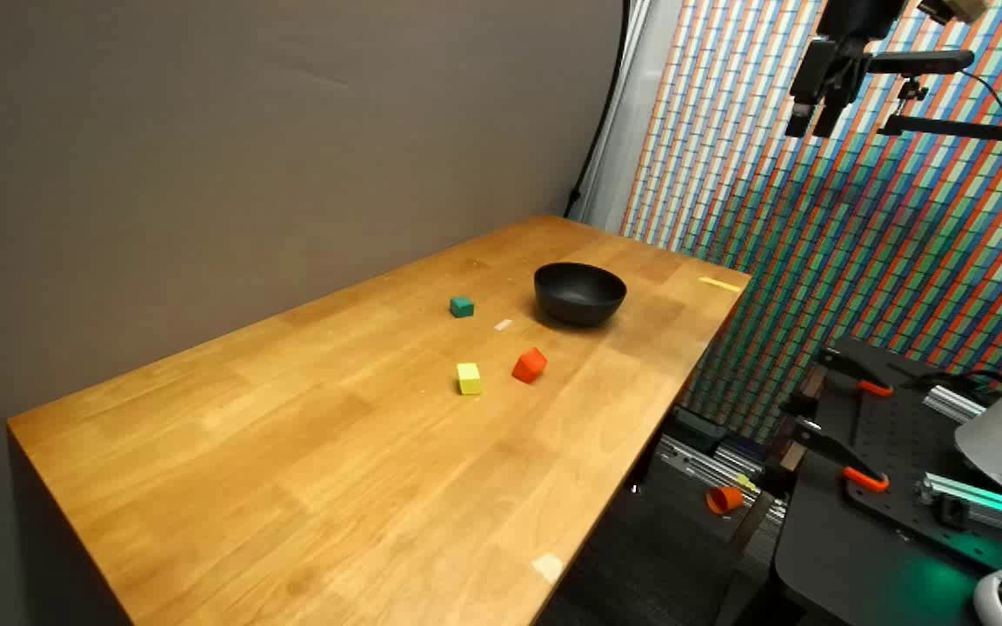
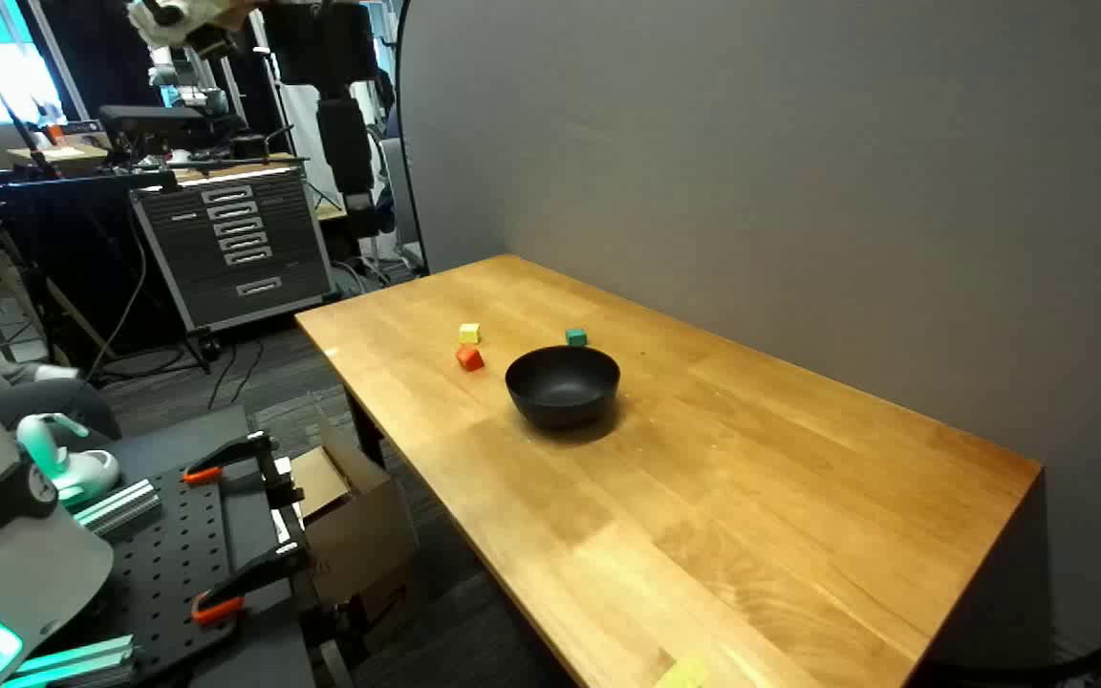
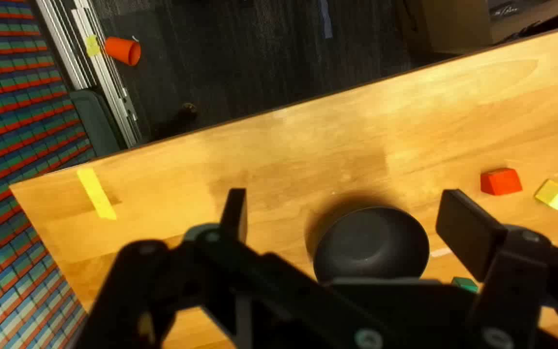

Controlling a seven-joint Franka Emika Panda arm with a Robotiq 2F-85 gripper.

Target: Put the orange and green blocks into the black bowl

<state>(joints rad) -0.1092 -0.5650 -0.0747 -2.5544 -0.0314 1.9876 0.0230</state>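
Note:
The orange block [image 1: 530,365] lies on the wooden table, tilted in look, and also shows in an exterior view [image 2: 469,358] and in the wrist view [image 3: 501,182]. The green block [image 1: 462,306] is nearer the wall; it shows in an exterior view [image 2: 575,336] and partly behind a finger in the wrist view [image 3: 464,284]. The black bowl [image 1: 579,296] stands upright and empty, also in an exterior view [image 2: 562,387] and in the wrist view [image 3: 368,242], its lower edge hidden by the gripper. My gripper [image 3: 344,208] is open and empty, high above the table in both exterior views [image 1: 811,122] [image 2: 359,210].
A yellow block [image 1: 469,379] sits beside the orange block, also in the wrist view [image 3: 555,195]. The table [image 1: 310,452] runs along a grey wall. Yellow tape [image 3: 96,194] marks a table corner. An orange cup [image 1: 724,499] lies on the floor.

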